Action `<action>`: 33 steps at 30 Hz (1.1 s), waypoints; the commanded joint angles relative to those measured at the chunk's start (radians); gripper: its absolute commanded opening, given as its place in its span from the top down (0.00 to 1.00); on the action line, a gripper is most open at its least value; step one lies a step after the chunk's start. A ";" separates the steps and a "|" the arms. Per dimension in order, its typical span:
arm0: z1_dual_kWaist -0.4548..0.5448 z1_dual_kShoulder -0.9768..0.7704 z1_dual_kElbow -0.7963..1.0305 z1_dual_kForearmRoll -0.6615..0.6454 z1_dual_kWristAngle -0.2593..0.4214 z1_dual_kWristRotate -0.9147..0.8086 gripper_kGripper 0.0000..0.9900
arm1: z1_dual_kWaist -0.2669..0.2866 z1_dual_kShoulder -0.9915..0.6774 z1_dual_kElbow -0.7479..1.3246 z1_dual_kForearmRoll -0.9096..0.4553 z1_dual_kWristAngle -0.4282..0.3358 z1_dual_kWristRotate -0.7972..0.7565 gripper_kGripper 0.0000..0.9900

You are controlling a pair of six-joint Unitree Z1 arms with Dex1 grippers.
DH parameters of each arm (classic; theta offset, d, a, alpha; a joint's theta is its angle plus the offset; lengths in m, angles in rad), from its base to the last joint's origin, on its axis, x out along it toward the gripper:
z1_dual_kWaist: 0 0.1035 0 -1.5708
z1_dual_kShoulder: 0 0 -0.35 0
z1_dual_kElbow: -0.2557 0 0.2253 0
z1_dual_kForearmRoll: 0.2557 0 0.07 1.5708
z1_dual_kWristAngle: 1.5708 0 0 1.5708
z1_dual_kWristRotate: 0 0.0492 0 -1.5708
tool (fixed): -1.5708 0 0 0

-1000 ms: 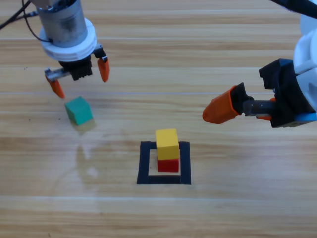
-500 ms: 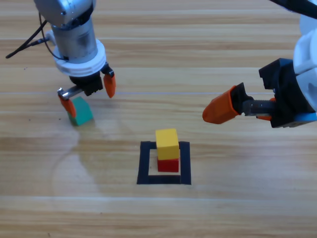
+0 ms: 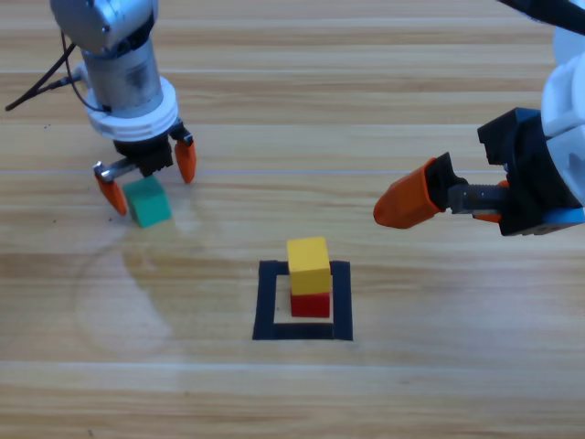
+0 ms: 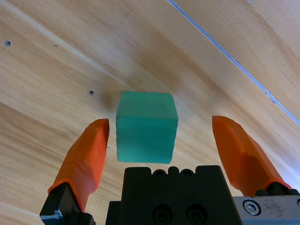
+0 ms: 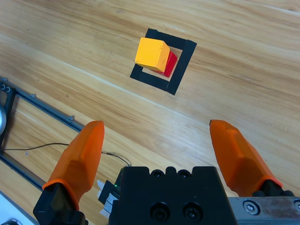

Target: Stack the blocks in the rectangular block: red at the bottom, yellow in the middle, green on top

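On the desk [image 3: 384, 101], toward its left side, the left claw [image 3: 146, 176] stands low over the green cube [image 3: 148, 201]. Its jaws are spread wide, one on either side of the cube, and neither touches it. The left wrist view shows the green cube [image 4: 146, 126] sitting on the wood between the two orange jaws, closer to the jaw on that view's left, with a clear gap to the other. The cube rests flat on the desk and nothing grips it.

Near the middle of the desk lies the black tape square [image 3: 269, 302]. Inside it the red cube [image 3: 311, 305] sits on the bare wood, and the yellow cube [image 3: 308, 265] rests on top of it. The yellow one is set a little off from the red one below, so that their edges do not line up exactly. The green cube is well apart from this pair, up and to the left of the square.

At the right edge, the right claw [image 3: 430, 201] hangs above the desk, pointing left toward the middle. From the right wrist view its jaws are wide apart with nothing between them, and the stack lies farther off: yellow cube [image 5: 151, 53] over red cube [image 5: 169, 63], both within the tape square [image 5: 180, 70].
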 commanded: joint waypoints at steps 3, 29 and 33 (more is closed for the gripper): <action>0.023 0.077 0.011 -0.015 -0.012 0.025 0.06 | -0.030 0.041 0.014 -0.014 0.007 -0.008 0.00; -0.227 -0.150 -0.460 0.319 -0.040 0.766 0.93 | -0.034 0.038 0.017 -0.011 0.007 -0.008 0.00; -0.366 -0.154 -0.414 0.322 -0.038 0.796 0.93 | -0.034 0.038 0.019 -0.011 0.007 -0.008 0.00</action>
